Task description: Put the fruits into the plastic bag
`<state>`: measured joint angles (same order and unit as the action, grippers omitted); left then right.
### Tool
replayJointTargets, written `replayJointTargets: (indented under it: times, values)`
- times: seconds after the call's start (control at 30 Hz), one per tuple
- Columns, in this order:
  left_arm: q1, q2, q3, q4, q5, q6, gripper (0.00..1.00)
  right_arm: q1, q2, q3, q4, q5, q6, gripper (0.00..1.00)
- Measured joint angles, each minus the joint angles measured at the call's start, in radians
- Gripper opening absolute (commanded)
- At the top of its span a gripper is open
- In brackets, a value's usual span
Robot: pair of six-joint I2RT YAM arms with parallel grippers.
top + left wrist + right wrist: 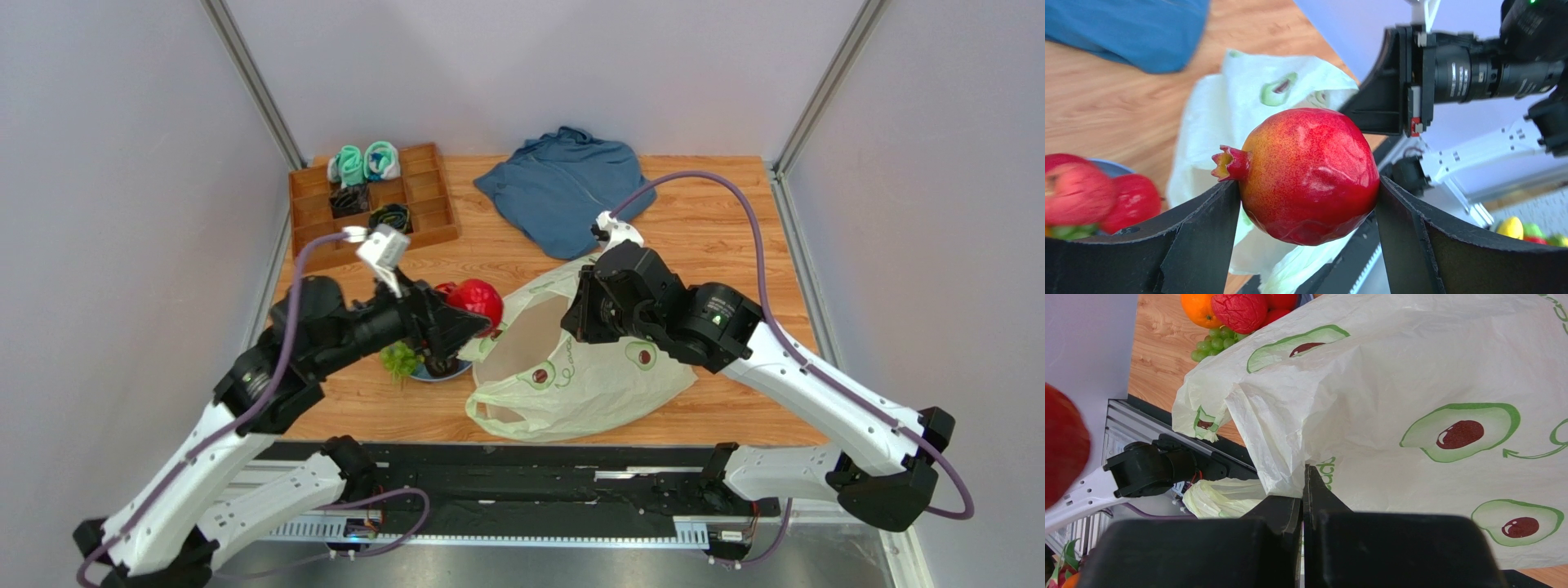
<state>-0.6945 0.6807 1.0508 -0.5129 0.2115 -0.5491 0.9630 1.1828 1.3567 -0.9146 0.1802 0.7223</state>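
Closest to me, the pale-green plastic bag (pixel 613 382) lies on the bench (pixel 736 245) with its mouth gaping toward the left arm. My right gripper (pixel 1303 490) has its jaws pinched tight together on a fold of the bag's rim. My left gripper (pixel 1308 187) has its jaws spread wide and pressed against both sides of a red pomegranate (pixel 1309 171), which sits just left of the bag's mouth. Next to that is the blue bowl (pixel 1114 167) with green grapes (pixel 399 359), an orange (pixel 1198 307) and other red fruits (pixel 1082 190). At the far end are a blue garment (pixel 564 190) and a wooden tray (pixel 423 208) of rolled socks (pixel 366 162).
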Motion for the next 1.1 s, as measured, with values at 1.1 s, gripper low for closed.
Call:
replayJointTargets:
  times: [1.1]
  values:
    - [-0.201,0.375,-0.18,0.175,-0.127,-0.119,0.74,-0.002,-0.013,-0.01,0.002,-0.018,0.016,0.0]
